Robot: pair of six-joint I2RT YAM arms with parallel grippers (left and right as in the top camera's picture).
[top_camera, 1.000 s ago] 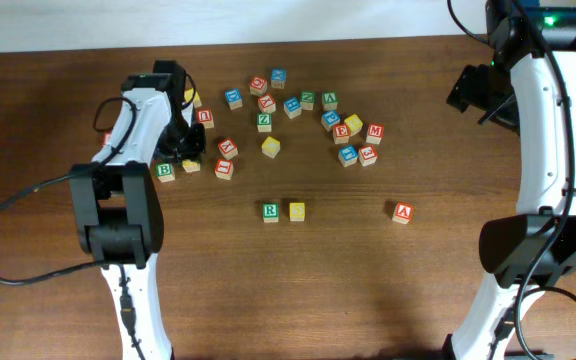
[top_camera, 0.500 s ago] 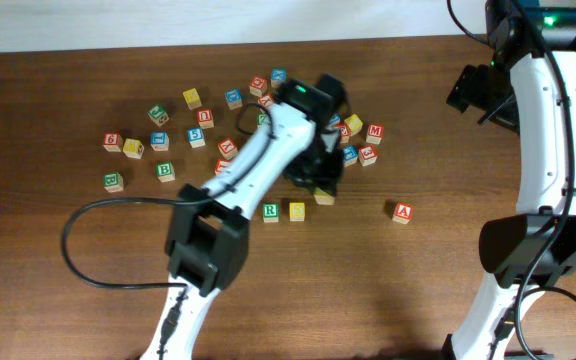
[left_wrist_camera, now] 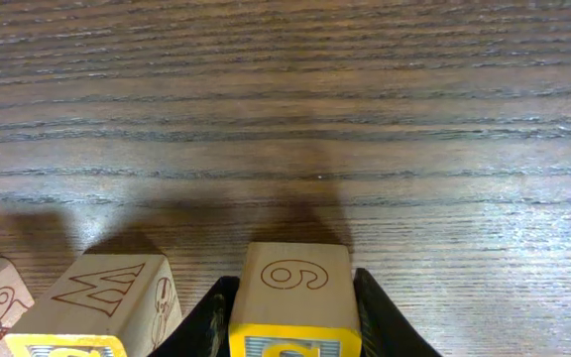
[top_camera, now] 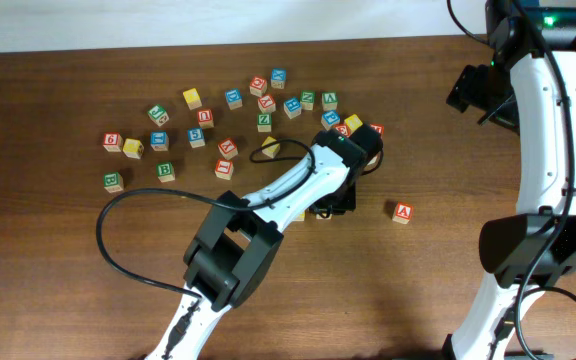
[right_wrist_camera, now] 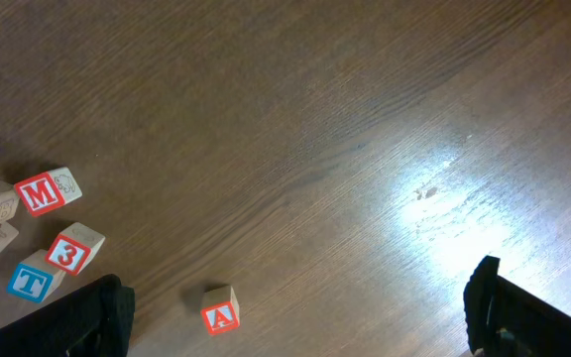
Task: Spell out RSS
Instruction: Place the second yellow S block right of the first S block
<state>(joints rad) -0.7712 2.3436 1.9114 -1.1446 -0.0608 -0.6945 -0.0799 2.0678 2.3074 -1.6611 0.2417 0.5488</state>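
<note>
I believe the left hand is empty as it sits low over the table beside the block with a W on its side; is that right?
Not empty: the left wrist view shows the left hand shut on a yellow-edged block, its fingers flanking it. It does sit low over the table beside the W block.

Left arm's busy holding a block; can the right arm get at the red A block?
Probably yes: the A block sits alone on bare table, and nothing lies between it and the open right gripper.
</note>
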